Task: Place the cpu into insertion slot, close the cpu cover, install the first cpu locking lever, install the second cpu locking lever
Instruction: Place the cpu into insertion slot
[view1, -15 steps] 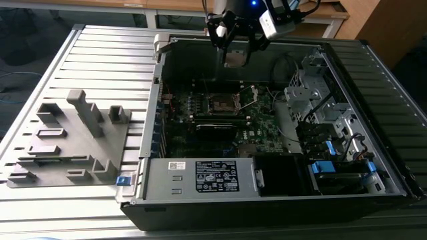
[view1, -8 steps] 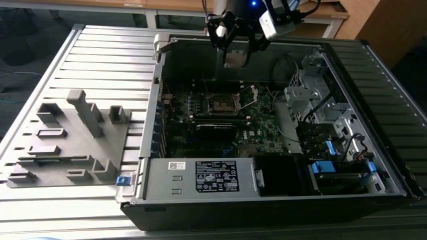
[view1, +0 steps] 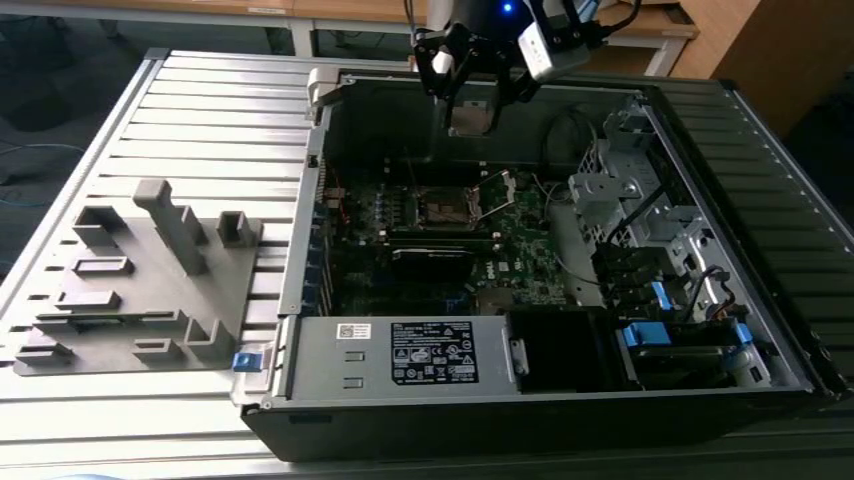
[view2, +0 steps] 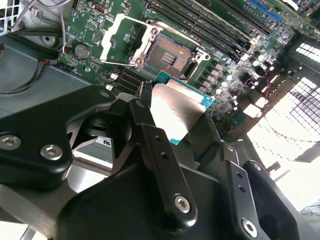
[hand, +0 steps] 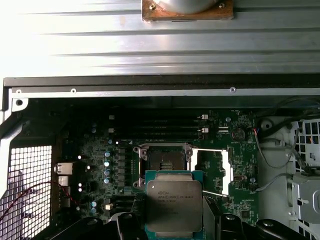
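Jaws: gripper (hand: 174, 227) clamped on the cpu (hand: 174, 207), its fingers (view2: 160, 165) pinching opposite edges of the chip in both wrist views; metal top faces the first wrist camera.

Cpu position: chip hangs in the air above the open computer case (view1: 534, 410), well clear of the motherboard (view1: 441, 235); in the exterior view the arm sits high over the case's far wall.

Step in hand: judged to be the first one, carrying the cpu toward the insertion slot (hand: 164, 164); nothing is seated yet.

Slot: socket bare, contact field exposed, square metal frame around it.

Cpu cover (hand: 212, 172): swung open and lying to one side of the slot on its hinge, so the opening is unobstructed from above.

Locking levers: thin wire shapes appear beside the open cover; their exact state cannot be told.

What the move calls for: chip squared to the socket frame, held level, lowered straight down without dragging across the contacts.

Room near the slot: memory slots (hand: 165, 127) run along one side, capacitors (hand: 107, 165) stand along another, the open cover takes a third; clearance for the fingers looks tight.

Far edges: case walls rise all round the board, with a drive cage (view1: 627, 200) on the exterior view's right.

Worktop (view1: 174, 120): ribbed metal surface, a grey fixture block (view1: 140, 285) on the exterior view's left of the case.
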